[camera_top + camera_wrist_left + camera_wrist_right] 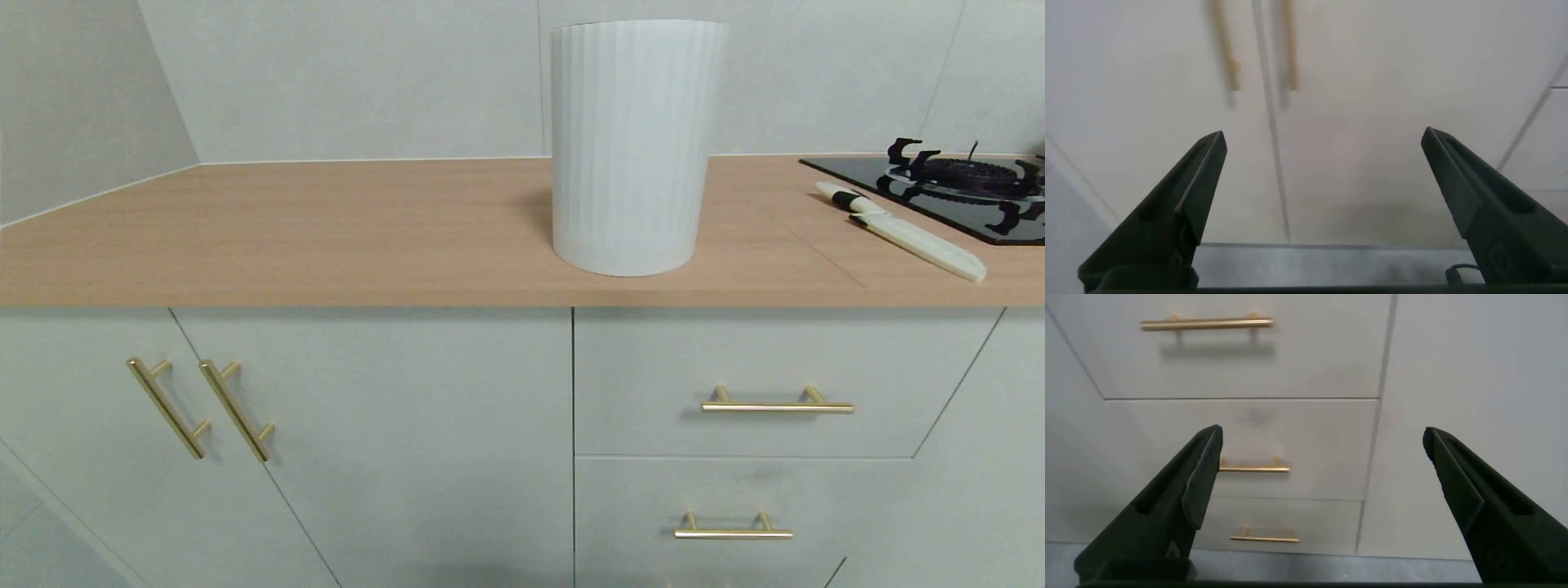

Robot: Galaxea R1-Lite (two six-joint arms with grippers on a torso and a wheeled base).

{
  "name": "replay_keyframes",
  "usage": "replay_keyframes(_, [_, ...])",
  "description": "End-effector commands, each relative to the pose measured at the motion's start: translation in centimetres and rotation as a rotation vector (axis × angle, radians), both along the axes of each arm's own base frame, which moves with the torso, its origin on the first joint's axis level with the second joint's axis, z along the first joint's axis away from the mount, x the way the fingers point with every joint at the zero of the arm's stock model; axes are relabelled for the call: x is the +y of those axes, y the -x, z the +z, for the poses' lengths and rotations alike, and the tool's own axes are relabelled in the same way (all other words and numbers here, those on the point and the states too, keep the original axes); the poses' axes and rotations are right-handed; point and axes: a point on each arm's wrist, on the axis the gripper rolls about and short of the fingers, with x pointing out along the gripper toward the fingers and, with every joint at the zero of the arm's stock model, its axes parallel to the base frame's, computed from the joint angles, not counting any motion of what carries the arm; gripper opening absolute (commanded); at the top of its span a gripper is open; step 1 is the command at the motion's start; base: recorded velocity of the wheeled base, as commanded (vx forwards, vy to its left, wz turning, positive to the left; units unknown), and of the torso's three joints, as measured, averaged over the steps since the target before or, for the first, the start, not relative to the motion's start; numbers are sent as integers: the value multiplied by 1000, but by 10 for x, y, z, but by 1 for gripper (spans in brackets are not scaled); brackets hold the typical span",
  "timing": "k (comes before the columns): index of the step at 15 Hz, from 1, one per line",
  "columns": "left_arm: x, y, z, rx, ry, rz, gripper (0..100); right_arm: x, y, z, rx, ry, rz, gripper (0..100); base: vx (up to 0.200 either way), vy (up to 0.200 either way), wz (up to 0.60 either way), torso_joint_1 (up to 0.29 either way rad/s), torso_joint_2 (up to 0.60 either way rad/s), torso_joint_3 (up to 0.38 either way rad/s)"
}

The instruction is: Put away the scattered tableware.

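— Fingers (1180,208) on L gripper (1323,192)?
— Spread wide, nothing between. Pointed at two cupboard doors (1372,122) w/ gold handles (1229,49) side by side.
— And R gripper (1323,498)?
— Same: fingers (1180,506) wide apart, nothing held. Facing the drawers (1249,425), stacked one over the other, each w/ a gold bar.
— Stuff to put away?
— Up on the wood counter (326,237), toward the robot's right end. Long white knife (918,243) lying flat, slanted, one end near the front edge. White handle w/ a black band at the back end. Just beside the black stove (963,184).
— Near the fingers?
— No. Well apart. Knife on top of the counter, both grippers lower down, in front of the cupboard fronts.
— Anything else up there?
— Tall white pot (627,147) w/ ribbed sides, standing upright, mid counter, near the front edge, to the robot's left of the knife.
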Motion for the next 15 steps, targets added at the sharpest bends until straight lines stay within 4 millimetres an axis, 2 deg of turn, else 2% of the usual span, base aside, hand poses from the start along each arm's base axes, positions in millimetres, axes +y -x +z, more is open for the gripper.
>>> replay_keyframes(1, [0,0,0,1,1,0,100,0,0,0,1,0,0,100,0,0,0,0,0,0])
replay_keyframes(15, [0,0,0,2,1,0,100,0,0,0,3,2,0,100,0,0,0,0,0,0])
